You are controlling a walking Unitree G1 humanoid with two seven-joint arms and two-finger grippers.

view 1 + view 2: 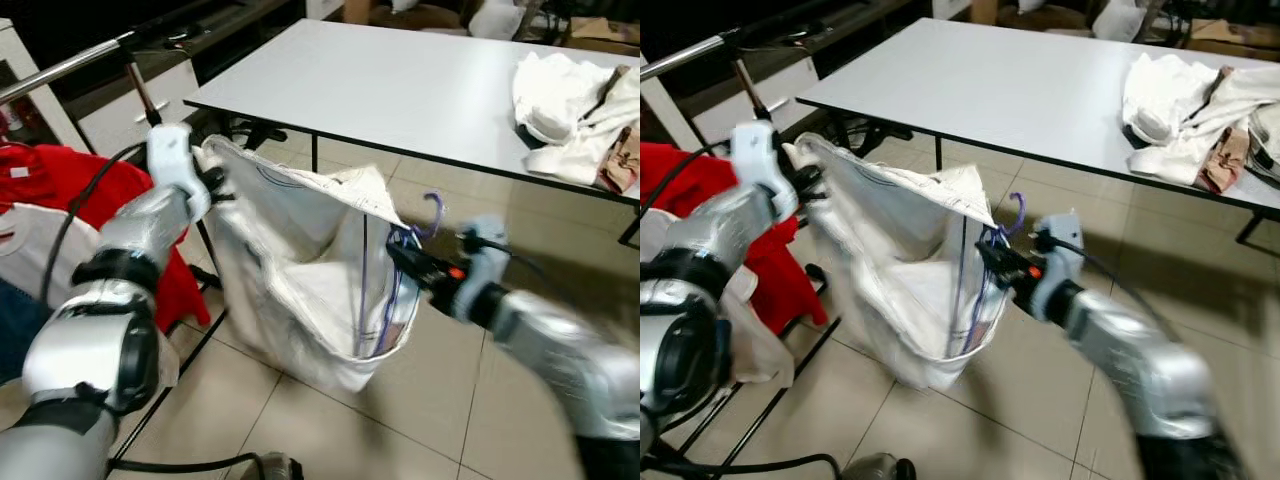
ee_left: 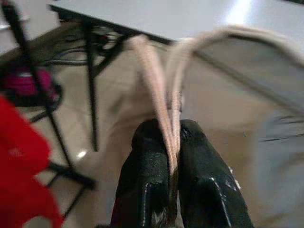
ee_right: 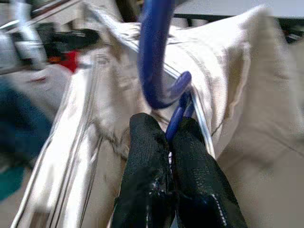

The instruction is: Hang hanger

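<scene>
Nearest the camera, the right gripper (image 3: 170,142) is clamped on the blue hanger (image 3: 154,57), its two black fingers pinched together on the wire just below the hook. The hanger's hook (image 1: 433,212) stands up above the rim of the white garment (image 1: 300,270), while the hanger's body runs down inside the garment's near corner. The left gripper (image 2: 172,142) is closed on the garment's opposite edge, a fold of cream fabric squeezed between its fingers, so the garment's opening is held stretched between the two arms.

Behind the left arm hangs a red garment (image 1: 70,195) on a clothes rack, whose silver rail (image 1: 60,68) crosses the upper left corner. Farther back stands a white table (image 1: 400,85) bearing a heap of pale clothes (image 1: 570,110).

The step in hand appears to be fitting the garment onto the hanger. To do it well, the right gripper should keep the hanger inside the garment, so that the shoulders hold the fabric; the left gripper should keep the opening taut and low. Once the garment is on, the hanger must cross to the rail well apart on the robot's left, with the hook's opening turned toward the rail before it is lowered on. The pinch so near the hook probably lets the body swing, so a slow carry is advisable.
</scene>
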